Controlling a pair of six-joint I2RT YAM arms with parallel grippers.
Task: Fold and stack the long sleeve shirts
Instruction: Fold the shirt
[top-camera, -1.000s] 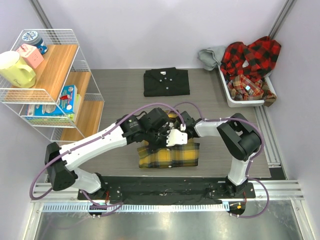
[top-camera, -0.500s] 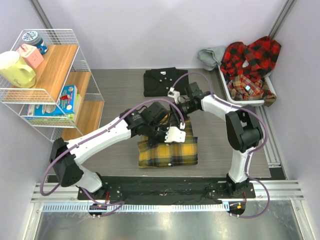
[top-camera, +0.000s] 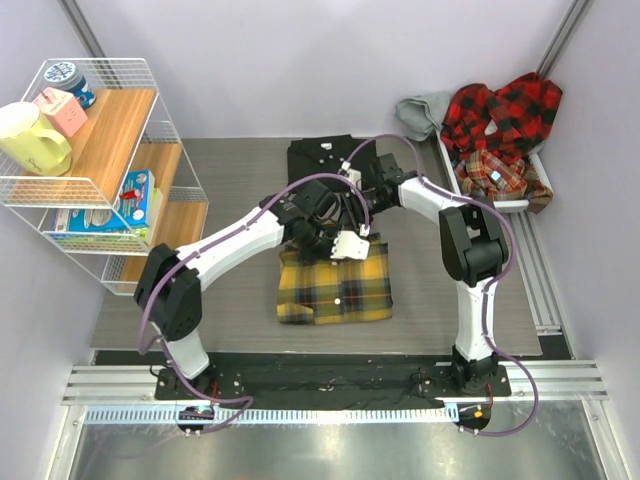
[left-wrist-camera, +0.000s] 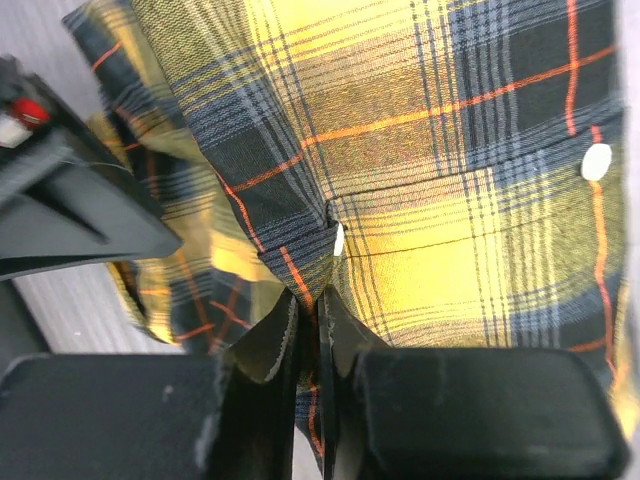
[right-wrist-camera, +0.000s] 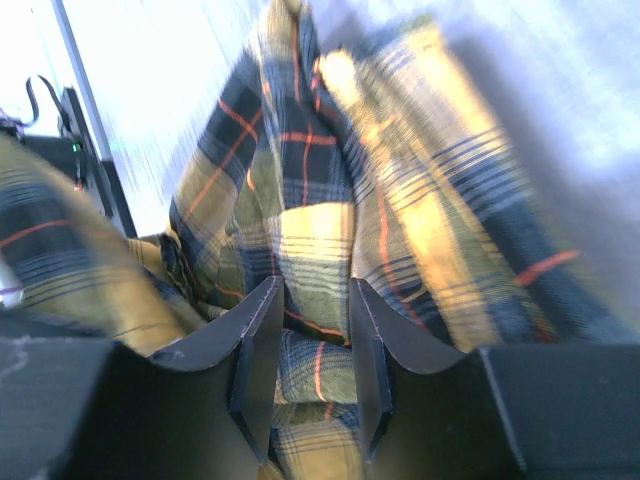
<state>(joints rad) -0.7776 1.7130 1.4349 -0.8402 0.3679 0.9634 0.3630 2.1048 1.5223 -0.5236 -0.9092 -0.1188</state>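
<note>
The yellow-and-black plaid shirt (top-camera: 335, 290) lies folded at the table's middle, its far edge lifted. My left gripper (top-camera: 347, 243) is shut on a fold of it, seen close in the left wrist view (left-wrist-camera: 310, 300) with the plaid cloth (left-wrist-camera: 450, 200) spread beyond. My right gripper (top-camera: 360, 200) is part open at the same shirt (right-wrist-camera: 310, 260), the cloth filling the gap between its jaws (right-wrist-camera: 312, 330). The black folded shirt (top-camera: 315, 170) lies behind, partly hidden by both arms. Red-and-black plaid shirts (top-camera: 505, 115) are heaped at the back right.
A white bin (top-camera: 470, 195) holds the red plaid heap, with a grey cloth (top-camera: 420, 110) beside it. A wire shelf (top-camera: 100, 150) with a mug, boxes and a tin stands at the left. A black base strip (top-camera: 320, 375) runs along the near edge.
Both grippers have moved toward the far side, up to the black shirt, pulling the yellow plaid shirt's far edge with them. The shirt has shifted slightly away from the near edge.
</note>
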